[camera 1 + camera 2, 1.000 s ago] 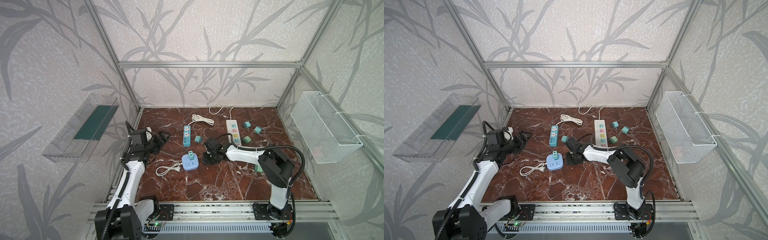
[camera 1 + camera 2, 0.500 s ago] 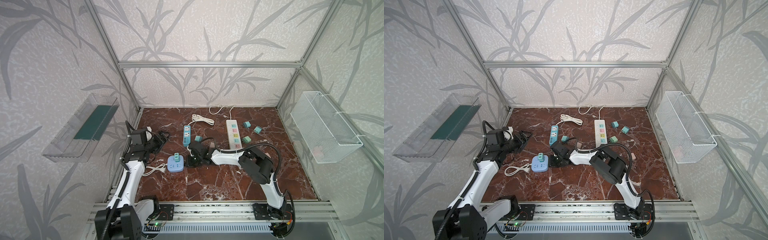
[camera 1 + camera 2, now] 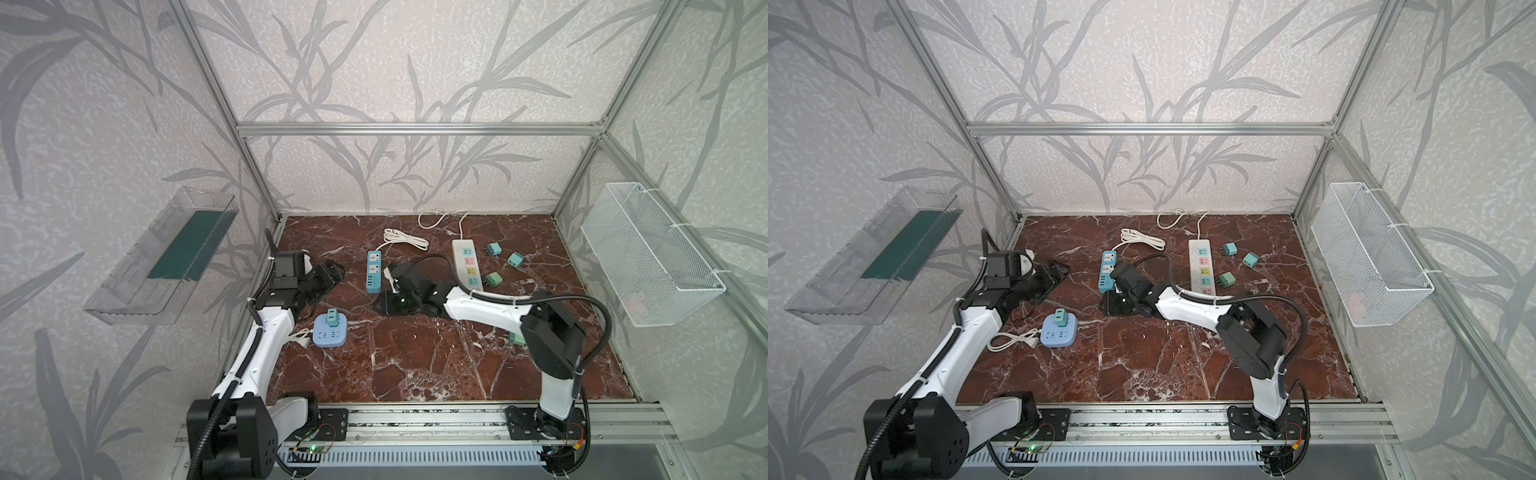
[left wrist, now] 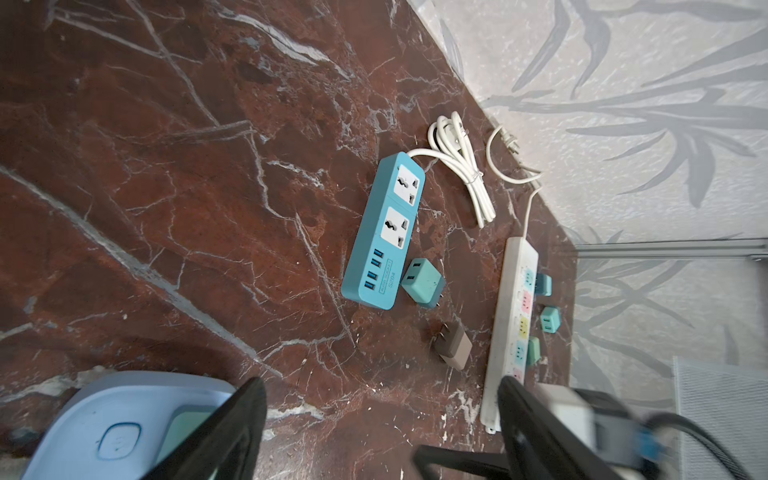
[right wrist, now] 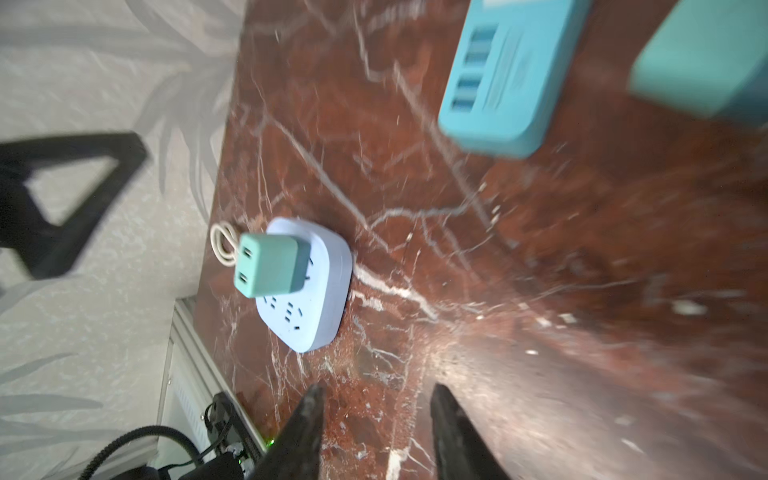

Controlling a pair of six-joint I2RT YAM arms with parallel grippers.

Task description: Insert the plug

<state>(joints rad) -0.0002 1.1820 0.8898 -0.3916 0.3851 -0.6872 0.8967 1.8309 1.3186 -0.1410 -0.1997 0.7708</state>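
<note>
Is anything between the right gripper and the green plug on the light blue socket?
Nothing visible: only bare marble table lies between the right gripper and the green plug on the light blue socket; the teal power strip lies aside.

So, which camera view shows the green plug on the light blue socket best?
The right wrist view: the green plug is close and whole. In both top views the plug is small; the left wrist view shows only a blurred, cut-off part.
</note>
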